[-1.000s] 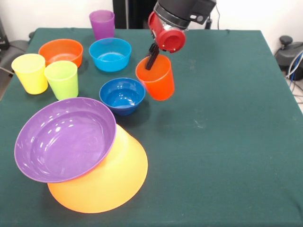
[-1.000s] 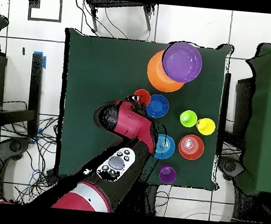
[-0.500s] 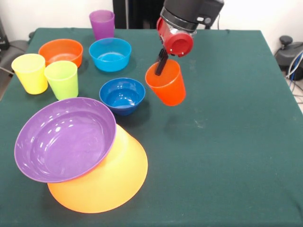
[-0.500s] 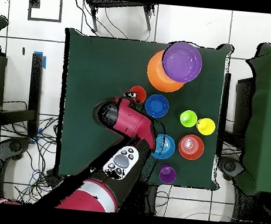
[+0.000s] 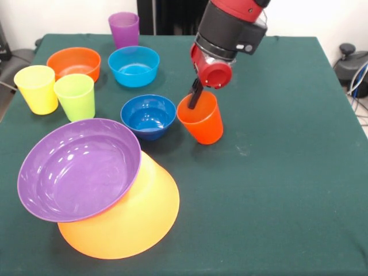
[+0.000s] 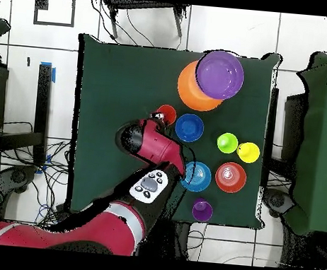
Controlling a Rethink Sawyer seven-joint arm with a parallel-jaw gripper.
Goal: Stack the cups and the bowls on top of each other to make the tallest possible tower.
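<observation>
My gripper (image 5: pixel 195 95) is shut on the rim of the orange-red cup (image 5: pixel 201 121), one black finger inside it. The cup hangs slightly tilted, low over the table, right of the dark blue bowl (image 5: pixel 148 116); I cannot tell whether it touches the cloth. In the overhead view the cup (image 6: pixel 167 114) sits at the arm's tip. The wide purple bowl (image 5: pixel 77 169) rests tilted on the upturned yellow-orange bowl (image 5: pixel 132 218) at the front left. The yellow cup (image 5: pixel 36 89), lime green cup (image 5: pixel 75 96) and purple cup (image 5: pixel 124 30) stand apart. No lime green bowl shows.
The small orange bowl (image 5: pixel 73 62) and light blue bowl (image 5: pixel 133 66) sit at the far left by the purple cup. The green table (image 5: pixel 287 172) has bare cloth right of the cup. Cables and stands ring the table in the overhead view.
The gripper carried the orange-red cup a little further to the right, away from the dark blue bowl, and then lowered it towards the table.
</observation>
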